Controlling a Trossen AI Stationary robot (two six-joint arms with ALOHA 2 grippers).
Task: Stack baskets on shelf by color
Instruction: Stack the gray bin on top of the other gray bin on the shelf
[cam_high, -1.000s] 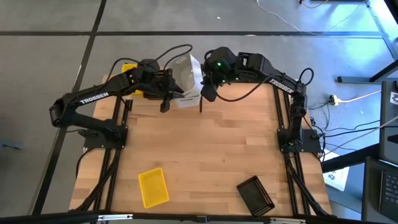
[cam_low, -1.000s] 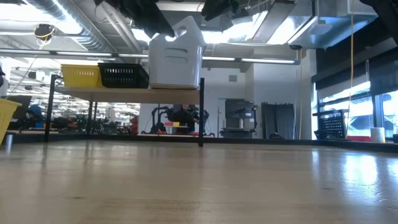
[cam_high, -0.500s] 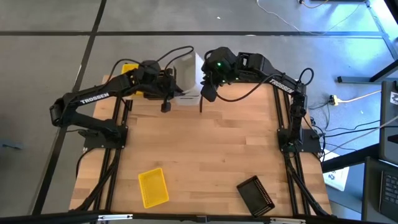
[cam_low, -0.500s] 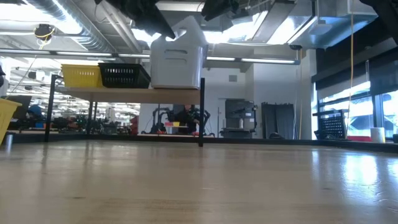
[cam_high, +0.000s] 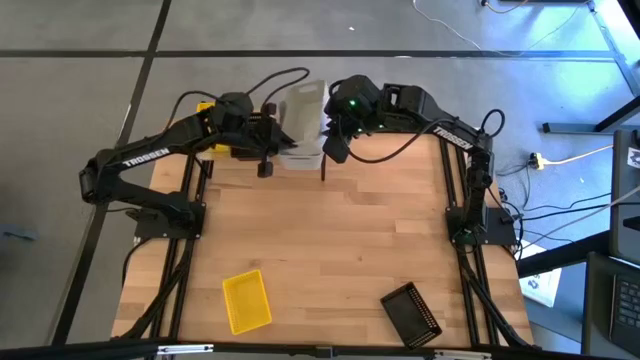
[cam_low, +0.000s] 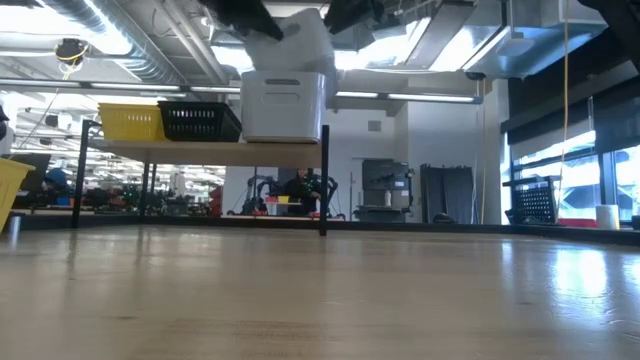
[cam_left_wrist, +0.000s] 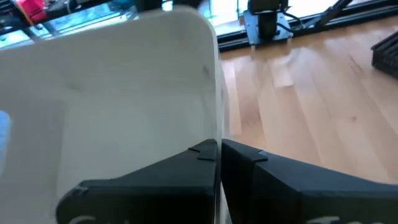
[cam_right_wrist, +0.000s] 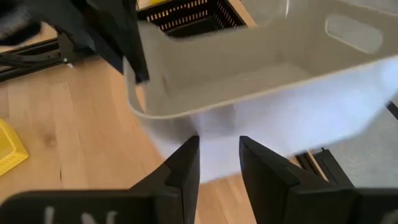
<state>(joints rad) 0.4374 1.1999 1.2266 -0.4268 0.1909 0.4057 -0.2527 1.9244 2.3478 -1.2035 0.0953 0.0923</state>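
Note:
The shelf (cam_low: 180, 152) stands at the table's far edge and carries a yellow basket (cam_low: 130, 122), a black basket (cam_low: 200, 121) and a white basket (cam_low: 283, 105) side by side. My left gripper (cam_high: 272, 128) (cam_left_wrist: 219, 149) is shut on a second white basket (cam_high: 303, 108) (cam_low: 300, 38) just above the one on the shelf. My right gripper (cam_high: 335, 148) (cam_right_wrist: 219, 149) is open beside that raised basket, its fingers just short of the wall. A yellow basket (cam_high: 245, 301) and a black basket (cam_high: 411, 313) lie on the table's near part. My left gripper pinches the raised white basket's side wall at the rim (cam_left_wrist: 214, 118), one finger inside (cam_left_wrist: 186, 165) and one outside (cam_left_wrist: 261, 165). It comes from the table's left. The basket is lifted and hangs over the white basket on the shelf.
The shelf's black upright post (cam_low: 323, 180) stands right of the white baskets, close to my right gripper. The wide middle of the wooden table (cam_high: 330, 240) lies between the shelf and the two loose baskets. A yellow basket's corner (cam_low: 10, 190) shows at the low view's left edge.
My left gripper has moved up and a little toward the far edge, now shut on the white basket. The basket, tilted down into the shelf's white basket a second ago, now sits higher, above that basket's rim. My right gripper has kept still.

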